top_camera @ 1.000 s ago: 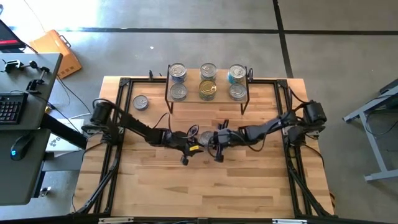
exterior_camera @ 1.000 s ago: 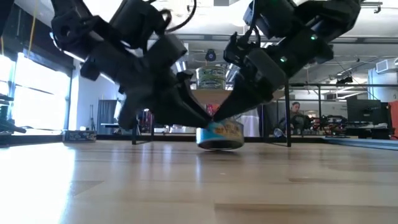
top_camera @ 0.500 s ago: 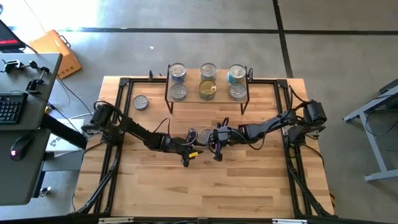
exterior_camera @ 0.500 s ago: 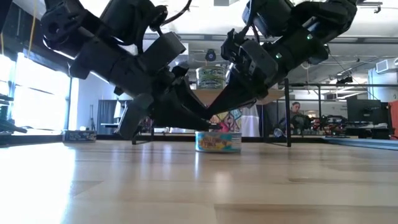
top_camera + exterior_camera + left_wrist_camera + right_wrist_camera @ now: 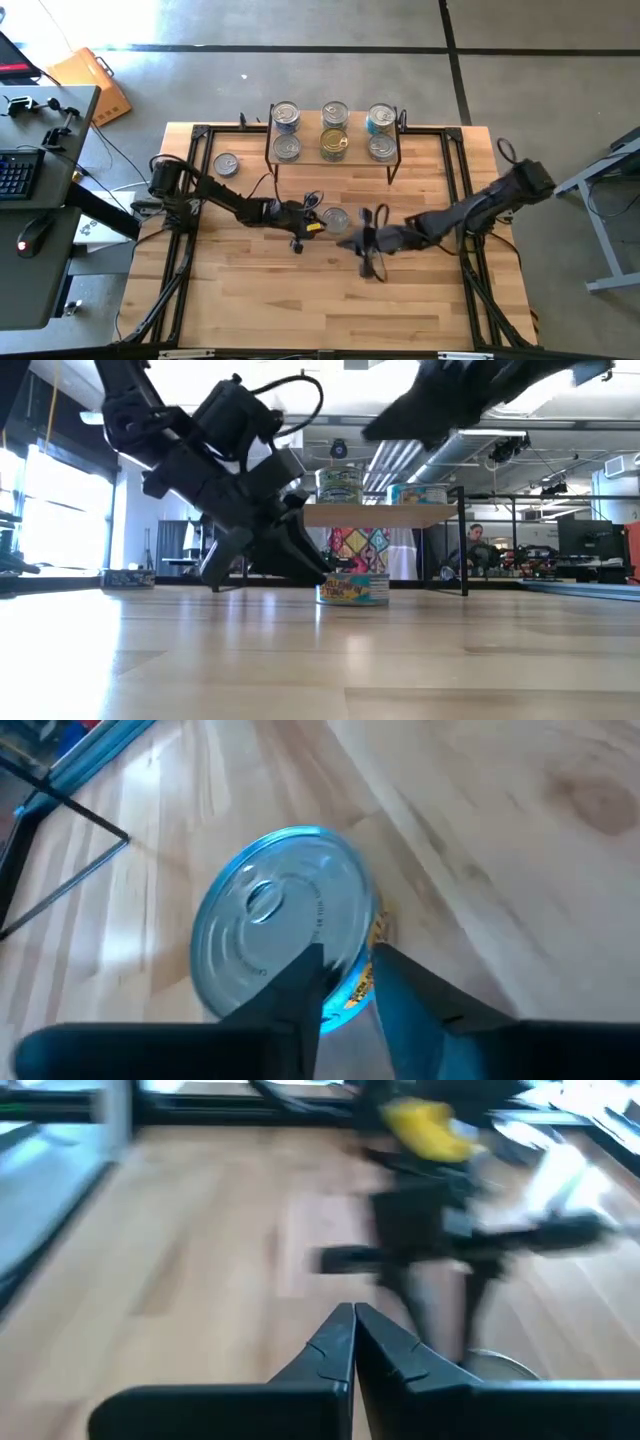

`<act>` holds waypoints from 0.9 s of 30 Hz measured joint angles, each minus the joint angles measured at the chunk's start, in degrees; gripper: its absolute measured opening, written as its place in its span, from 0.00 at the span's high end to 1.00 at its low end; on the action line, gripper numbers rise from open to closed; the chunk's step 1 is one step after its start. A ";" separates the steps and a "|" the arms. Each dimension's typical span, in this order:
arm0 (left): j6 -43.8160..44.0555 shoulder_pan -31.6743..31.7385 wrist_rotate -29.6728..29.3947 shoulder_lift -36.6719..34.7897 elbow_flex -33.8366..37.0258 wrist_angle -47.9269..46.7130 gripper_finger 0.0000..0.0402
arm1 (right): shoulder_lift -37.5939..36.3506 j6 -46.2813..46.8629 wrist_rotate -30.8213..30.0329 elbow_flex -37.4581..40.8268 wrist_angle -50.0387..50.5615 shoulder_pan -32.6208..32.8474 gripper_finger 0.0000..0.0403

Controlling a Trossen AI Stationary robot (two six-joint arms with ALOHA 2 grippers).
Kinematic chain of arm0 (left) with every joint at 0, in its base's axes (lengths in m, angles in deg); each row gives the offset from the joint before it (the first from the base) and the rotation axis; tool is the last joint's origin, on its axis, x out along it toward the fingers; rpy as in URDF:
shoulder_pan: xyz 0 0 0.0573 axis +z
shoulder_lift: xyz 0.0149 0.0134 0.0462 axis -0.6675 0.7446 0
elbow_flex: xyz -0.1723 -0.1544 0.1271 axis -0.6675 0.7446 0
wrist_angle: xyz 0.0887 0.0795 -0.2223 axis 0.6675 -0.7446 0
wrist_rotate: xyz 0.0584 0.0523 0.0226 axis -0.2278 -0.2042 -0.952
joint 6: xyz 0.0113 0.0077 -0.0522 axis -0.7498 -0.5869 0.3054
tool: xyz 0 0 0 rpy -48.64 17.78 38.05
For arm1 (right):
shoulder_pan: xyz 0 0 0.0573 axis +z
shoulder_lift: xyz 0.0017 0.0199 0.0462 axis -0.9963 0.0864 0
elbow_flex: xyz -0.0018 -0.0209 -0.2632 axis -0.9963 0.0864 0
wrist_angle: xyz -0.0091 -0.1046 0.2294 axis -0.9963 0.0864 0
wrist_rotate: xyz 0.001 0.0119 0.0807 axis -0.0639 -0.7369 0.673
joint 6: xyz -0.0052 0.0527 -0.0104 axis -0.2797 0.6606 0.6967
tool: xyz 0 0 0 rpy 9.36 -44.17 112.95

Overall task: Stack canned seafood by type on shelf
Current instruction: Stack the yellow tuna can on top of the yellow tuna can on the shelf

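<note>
Butcher-block table (image 5: 260, 300) of pale, glued wooden strips is carrying a small shelf (image 5: 333, 158) with a light wood top and thin black metal legs. Round flat tins are sitting in three columns at the shelf: silver-lidded ones at the left (image 5: 286, 116), a silver-lidded and a gold-lidded one in the middle (image 5: 335, 115) and a bluish-labelled one at the right (image 5: 380, 118), with a second row beneath whose level cannot be judged from above. A lone silver tin (image 5: 226, 165) is lying on the table left of the shelf. Another tin (image 5: 285, 925), smooth and silver-lidded with a pull tab and a colourful printed side label, is resting flat on the table in front of the shelf. The left gripper (image 5: 345, 985) is reaching down at this tin's rim, its two dark fingers standing slightly apart with only a narrow gap, not clamping the tin. The right gripper (image 5: 354, 1330) is hanging above bare wood beside the tin, its fingers pressed together and holding nothing. In the right wrist view the other arm is smeared, and in the low view the right arm is only a dark blur.
</note>
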 joint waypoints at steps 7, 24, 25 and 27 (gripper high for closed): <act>-2.16 1.58 3.65 -0.11 -0.12 -0.84 0.95 | -1.20 -0.17 3.77 -0.03 7.27 6.41 1.00; 12.04 -1.22 6.36 -0.96 -1.38 3.91 1.00 | 9.83 -14.84 -13.54 0.08 14.57 5.06 0.47; 13.19 -0.97 7.41 -0.96 -1.69 4.12 1.00 | 10.56 -17.07 -15.22 0.08 12.45 5.13 0.43; 15.08 -0.63 9.28 -0.96 -2.17 4.14 1.00 | 11.85 -20.74 -17.99 0.04 8.65 5.18 0.37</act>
